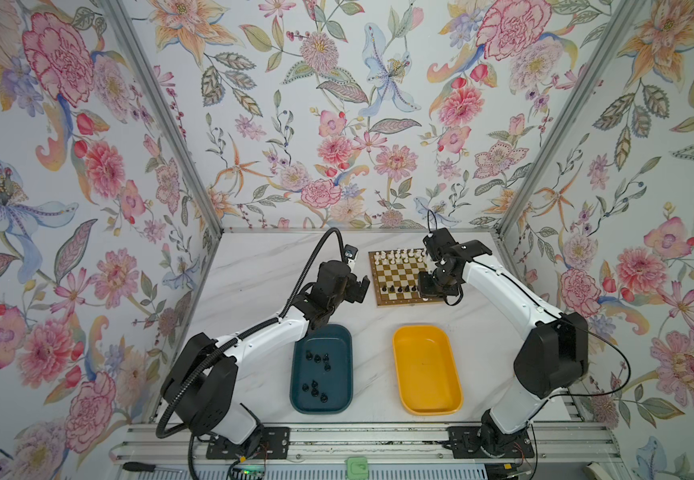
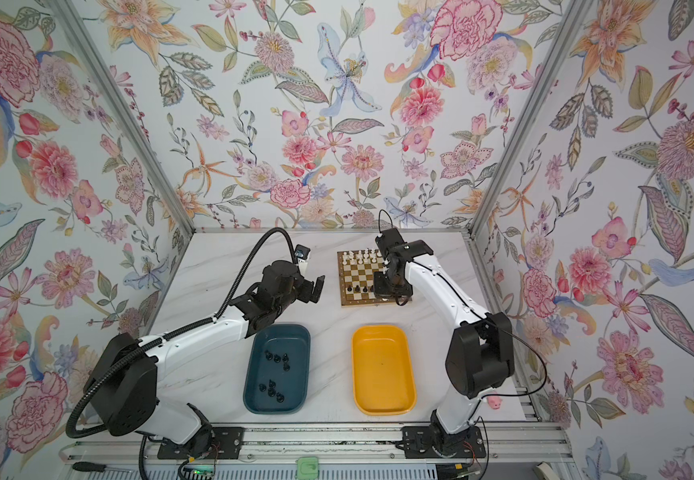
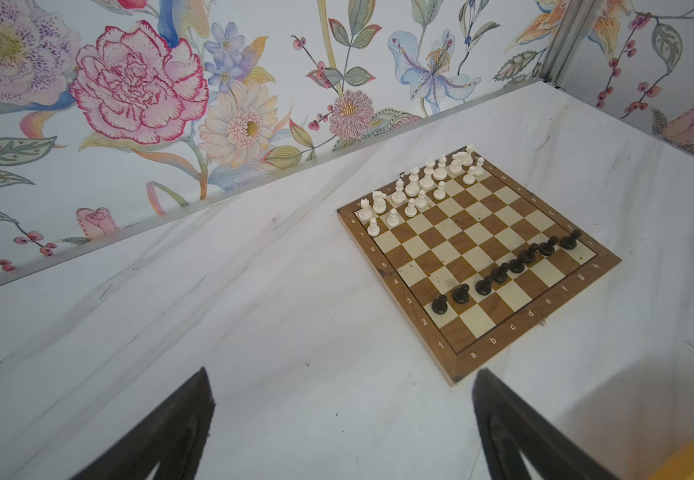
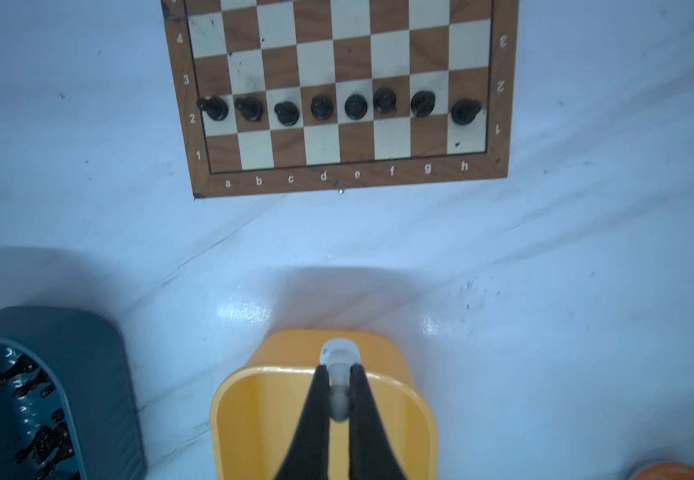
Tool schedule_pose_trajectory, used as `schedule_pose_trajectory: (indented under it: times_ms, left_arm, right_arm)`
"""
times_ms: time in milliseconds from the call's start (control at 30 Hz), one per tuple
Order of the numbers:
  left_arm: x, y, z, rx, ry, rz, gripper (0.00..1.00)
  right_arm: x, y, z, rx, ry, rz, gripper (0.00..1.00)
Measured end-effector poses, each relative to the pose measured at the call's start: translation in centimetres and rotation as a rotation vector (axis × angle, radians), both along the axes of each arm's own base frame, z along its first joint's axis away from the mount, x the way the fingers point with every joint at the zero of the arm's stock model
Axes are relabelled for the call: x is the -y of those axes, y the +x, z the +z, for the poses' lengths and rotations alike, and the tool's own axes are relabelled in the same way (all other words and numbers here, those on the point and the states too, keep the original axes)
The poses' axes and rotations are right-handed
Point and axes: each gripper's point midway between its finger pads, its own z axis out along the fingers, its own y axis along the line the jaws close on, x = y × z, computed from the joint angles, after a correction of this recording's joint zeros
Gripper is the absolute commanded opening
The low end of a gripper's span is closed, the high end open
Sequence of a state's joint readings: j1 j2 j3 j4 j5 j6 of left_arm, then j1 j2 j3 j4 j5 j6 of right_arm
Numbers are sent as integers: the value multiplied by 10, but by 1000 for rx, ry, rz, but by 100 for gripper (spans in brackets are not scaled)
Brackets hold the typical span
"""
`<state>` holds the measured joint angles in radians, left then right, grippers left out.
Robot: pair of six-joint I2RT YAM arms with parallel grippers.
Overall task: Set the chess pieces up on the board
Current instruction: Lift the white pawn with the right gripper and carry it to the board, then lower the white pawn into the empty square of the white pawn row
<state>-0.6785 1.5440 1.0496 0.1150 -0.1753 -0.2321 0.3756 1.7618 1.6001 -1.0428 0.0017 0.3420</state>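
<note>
My right gripper pinches one white piece tight above the near edge of the board. My left gripper gapes wide, empty, beside the board. I should carry the piece slowly to the far white row, keeping it upright.

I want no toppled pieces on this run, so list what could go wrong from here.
1. The right jaws are shut on a white piece whose end sticks out past the tips; it may twist or slip in transit.
2. The white rows at the board's far edge stand crowded; lowering the jaws into a gap there could topple neighbours.
3. The black pawns stand between the jaws and that edge; a low pass might clip them.
</note>
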Motion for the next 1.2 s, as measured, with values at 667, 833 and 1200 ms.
schedule_pose_trajectory:
  times_ms: [667, 833, 1200]
  left_arm:
    - [-20, 64, -1, 13, -28, 43, 98]
    - [-25, 70, -3, 6, -31, 49, 98]
    - [-32, 75, -2, 2, -35, 45, 98]
  right_arm:
    - [8, 182, -57, 89, -47, -40, 8]
    - [15, 193, -71, 85, -52, -47, 8]
    - [4, 199, -84, 89, -49, -27, 9]
